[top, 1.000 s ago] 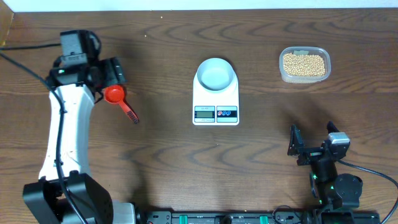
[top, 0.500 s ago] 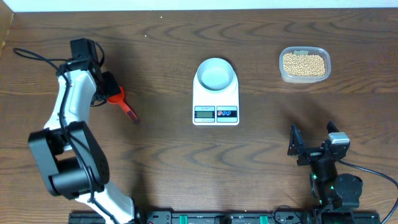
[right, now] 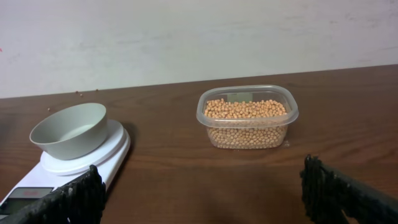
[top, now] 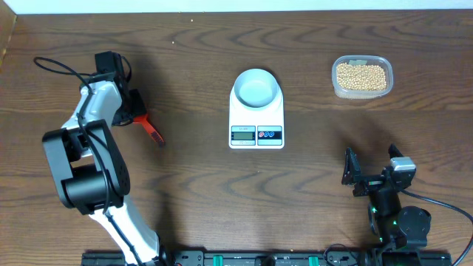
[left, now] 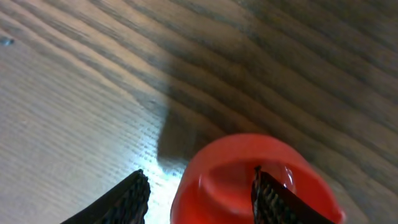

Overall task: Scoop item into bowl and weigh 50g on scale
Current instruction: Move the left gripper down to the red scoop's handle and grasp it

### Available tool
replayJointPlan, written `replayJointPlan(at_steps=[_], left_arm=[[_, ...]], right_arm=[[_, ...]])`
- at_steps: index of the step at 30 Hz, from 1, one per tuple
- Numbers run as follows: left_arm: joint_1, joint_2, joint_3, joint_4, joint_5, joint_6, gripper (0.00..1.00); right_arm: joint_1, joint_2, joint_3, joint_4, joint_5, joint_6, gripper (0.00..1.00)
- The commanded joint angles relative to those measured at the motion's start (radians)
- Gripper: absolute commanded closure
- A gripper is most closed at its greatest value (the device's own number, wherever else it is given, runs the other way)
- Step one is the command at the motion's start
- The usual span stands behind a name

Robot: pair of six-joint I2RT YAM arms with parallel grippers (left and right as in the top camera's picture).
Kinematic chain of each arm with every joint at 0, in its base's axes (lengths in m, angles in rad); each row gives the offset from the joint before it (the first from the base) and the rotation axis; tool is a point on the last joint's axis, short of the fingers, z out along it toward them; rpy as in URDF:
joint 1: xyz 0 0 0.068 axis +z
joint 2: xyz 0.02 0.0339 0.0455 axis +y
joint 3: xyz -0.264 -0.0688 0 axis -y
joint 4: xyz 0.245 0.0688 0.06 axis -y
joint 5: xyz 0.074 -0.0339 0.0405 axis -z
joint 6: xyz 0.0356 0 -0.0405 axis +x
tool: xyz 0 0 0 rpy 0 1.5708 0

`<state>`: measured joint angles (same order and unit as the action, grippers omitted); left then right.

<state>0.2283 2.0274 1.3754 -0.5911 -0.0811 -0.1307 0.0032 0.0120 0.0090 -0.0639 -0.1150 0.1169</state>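
The beige beans fill a clear tub at the far right, which also shows in the right wrist view. The pale blue-grey bowl stands on the white scale at centre; the right wrist view shows the bowl and the scale too. A red scoop lies at the left, its handle showing. My left gripper is open low over the scoop's cup, one finger inside the cup, the other outside. My right gripper is open and empty.
Bare wood table surrounds the scale. A white wall runs behind the table's far edge. The left arm's white links and black cable occupy the left side; the right arm's base sits at the front right.
My left gripper has moved down and toward the scoop, and now covers its red cup in the overhead view. The left arm has reached down. The right arm has not moved.
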Motion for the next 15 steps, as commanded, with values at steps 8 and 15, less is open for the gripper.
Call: replayJointPlan(at_steps=[8, 15], left_arm=[[0.003, 0.034, 0.007, 0.018, -0.002, 0.021, 0.74], [0.002, 0.036, -0.013, 0.032, -0.002, 0.021, 0.90]], right_arm=[[0.007, -0.006, -0.003, -0.003, 0.001, -0.014, 0.01], [0.007, -0.006, -0.003, -0.003, 0.001, -0.014, 0.01]])
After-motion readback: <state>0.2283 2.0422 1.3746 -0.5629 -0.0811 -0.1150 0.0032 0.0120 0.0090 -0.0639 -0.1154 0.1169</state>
